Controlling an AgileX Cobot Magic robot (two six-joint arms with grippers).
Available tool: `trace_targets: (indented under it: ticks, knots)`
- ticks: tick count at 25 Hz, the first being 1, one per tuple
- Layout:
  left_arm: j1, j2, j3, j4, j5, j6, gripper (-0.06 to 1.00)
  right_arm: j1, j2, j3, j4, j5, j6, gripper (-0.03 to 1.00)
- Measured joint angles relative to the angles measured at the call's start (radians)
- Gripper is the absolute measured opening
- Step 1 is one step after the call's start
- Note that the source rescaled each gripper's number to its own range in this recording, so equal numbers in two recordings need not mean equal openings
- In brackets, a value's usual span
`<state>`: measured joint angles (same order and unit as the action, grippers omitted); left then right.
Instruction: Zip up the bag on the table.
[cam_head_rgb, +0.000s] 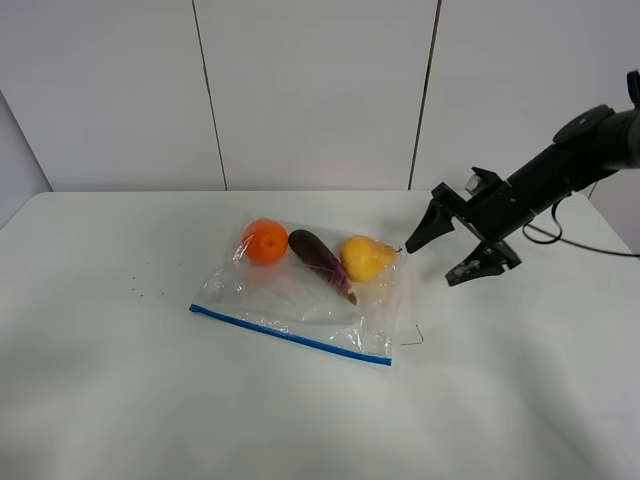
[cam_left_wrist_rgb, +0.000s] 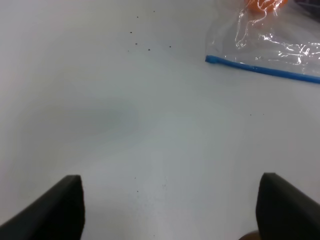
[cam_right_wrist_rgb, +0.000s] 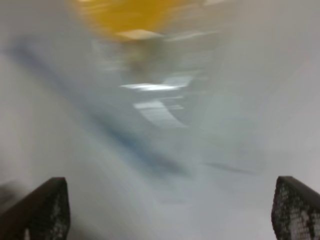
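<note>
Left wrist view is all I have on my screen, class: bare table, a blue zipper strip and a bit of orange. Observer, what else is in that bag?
Observer: Beside the orange, the bag also holds a purple eggplant and a yellow pear.
Operator: Where is the right gripper?
Observer: The right gripper hangs open just off the pear end of the bag, touching nothing.
Operator: Does its own camera show the zipper clearly?
Observer: No. The right wrist view is motion-blurred; the blue zipper strip is only a smear there, below the yellow blur of the pear.
</note>
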<state>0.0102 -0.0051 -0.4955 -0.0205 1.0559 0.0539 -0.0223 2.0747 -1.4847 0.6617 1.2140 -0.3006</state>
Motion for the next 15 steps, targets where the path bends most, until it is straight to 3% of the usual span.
trace_targets:
  ticks: [4, 6, 9, 15]
  knots:
    - [0.000, 0.000, 0.000, 0.000, 0.000, 0.000, 1.00, 0.000, -0.038, -0.096, -0.346, -0.001, 0.142, 0.90]
    - [0.000, 0.000, 0.000, 0.000, 0.000, 0.000, 1.00, 0.000, -0.063, -0.104, -0.445, -0.001, 0.182, 0.90]
    - [0.000, 0.000, 0.000, 0.000, 0.000, 0.000, 1.00, 0.000, -0.110, -0.104, -0.512, 0.001, 0.205, 0.90]
    - [0.000, 0.000, 0.000, 0.000, 0.000, 0.000, 1.00, 0.000, -0.252, -0.049, -0.524, 0.000, 0.208, 0.90]
